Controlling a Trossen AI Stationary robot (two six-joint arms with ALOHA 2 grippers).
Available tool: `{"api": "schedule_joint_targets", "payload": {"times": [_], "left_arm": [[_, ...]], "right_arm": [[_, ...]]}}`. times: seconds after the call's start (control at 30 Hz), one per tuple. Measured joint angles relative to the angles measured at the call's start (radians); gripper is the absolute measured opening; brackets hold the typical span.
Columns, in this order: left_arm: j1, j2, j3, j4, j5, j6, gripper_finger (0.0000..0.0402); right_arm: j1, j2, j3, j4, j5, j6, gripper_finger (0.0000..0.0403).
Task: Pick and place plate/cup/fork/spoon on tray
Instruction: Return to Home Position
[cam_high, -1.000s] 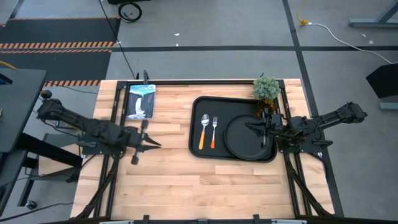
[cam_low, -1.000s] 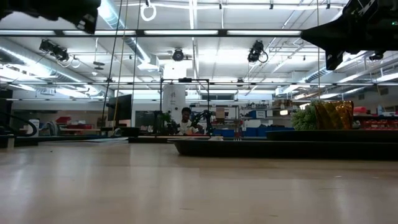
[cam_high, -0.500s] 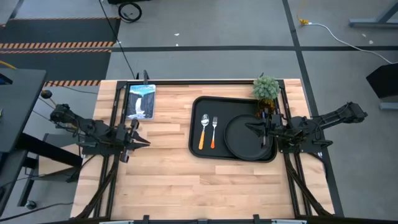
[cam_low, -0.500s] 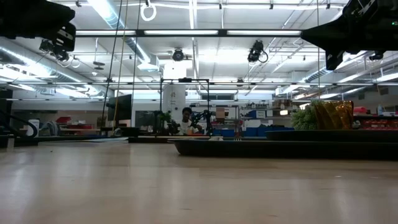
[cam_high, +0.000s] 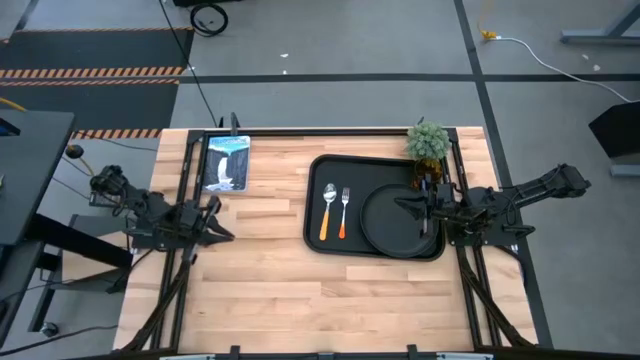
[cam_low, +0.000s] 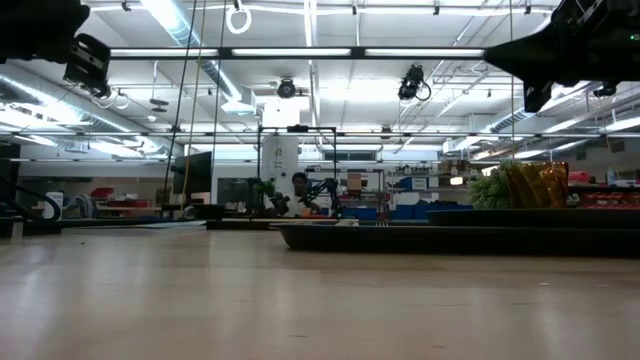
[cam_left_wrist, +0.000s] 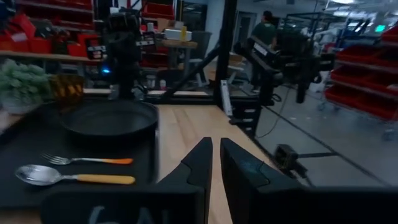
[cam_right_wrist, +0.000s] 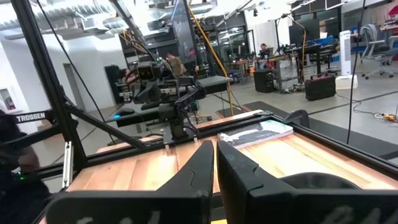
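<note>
Amber cup (cam_left_wrist: 67, 89), as far as I can tell, stands in the tray's (cam_high: 313, 200) far-right corner beside a small green plant (cam_high: 427, 140); it is barely visible from above. Black plate (cam_high: 392, 221) fills the tray's right half, with spoon (cam_high: 327, 210) and fork (cam_high: 344, 211) side by side to its left, handles toward the table's near edge. Right gripper (cam_high: 407, 208) hangs over the plate, jaws clenched, nearer the cup. Left gripper (cam_high: 212, 218) waits at the wooden table's (cam_high: 270, 280) left edge, jaws clenched, empty.

Industrial robotics lab: red parts bins (cam_left_wrist: 367, 81), exposed ceiling ducts (cam_low: 200, 70), concrete floor (cam_high: 330, 60).
</note>
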Motion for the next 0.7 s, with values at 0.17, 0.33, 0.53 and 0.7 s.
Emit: {"api": "schedule_joint_targets", "payload": {"times": [0.17, 0.33, 0.53, 0.7], "left_arm": [[-0.014, 0.007, 0.0, -0.004, 0.001, -0.062, 0.0039], [-0.014, 0.007, 0.0, -0.002, 0.0, -0.063, 0.0039], [-0.014, 0.007, 0.0, -0.002, 0.0, -0.062, 0.0039], [-0.014, 0.007, 0.0, -0.002, 0.001, -0.062, 0.0039]], "right_arm": [[0.0, 0.0, 0.0, 0.01, 0.0, 0.0, 0.0027], [0.0, 0.0, 0.0, 0.013, 0.0, 0.0, 0.0027], [0.0, 0.0, 0.0, 0.013, 0.0, 0.0, 0.0027], [0.0, 0.0, 0.0, 0.013, 0.0, 0.0, 0.0027]]}}
